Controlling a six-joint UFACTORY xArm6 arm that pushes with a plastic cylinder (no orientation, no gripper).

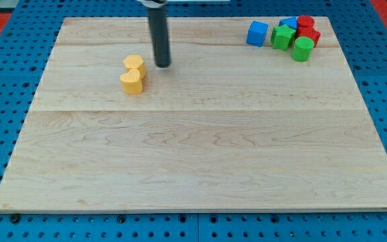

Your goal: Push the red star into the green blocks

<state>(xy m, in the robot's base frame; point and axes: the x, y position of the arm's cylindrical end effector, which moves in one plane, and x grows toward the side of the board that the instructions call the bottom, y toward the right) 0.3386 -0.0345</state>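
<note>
The red star [310, 35] sits at the view's top right, touching the green blocks. A green star-like block [282, 37] lies to its left and a green cylinder [302, 49] just below it. A red cylinder [305, 22] stands behind the star. My tip [162, 64] rests on the board at the view's upper left, far from that cluster. It is just right of two yellow blocks [134, 74].
A blue cube [257, 33] lies left of the green star-like block, and another blue block [288, 23] peeks out behind it. The wooden board [200, 154] lies on a blue pegboard surface.
</note>
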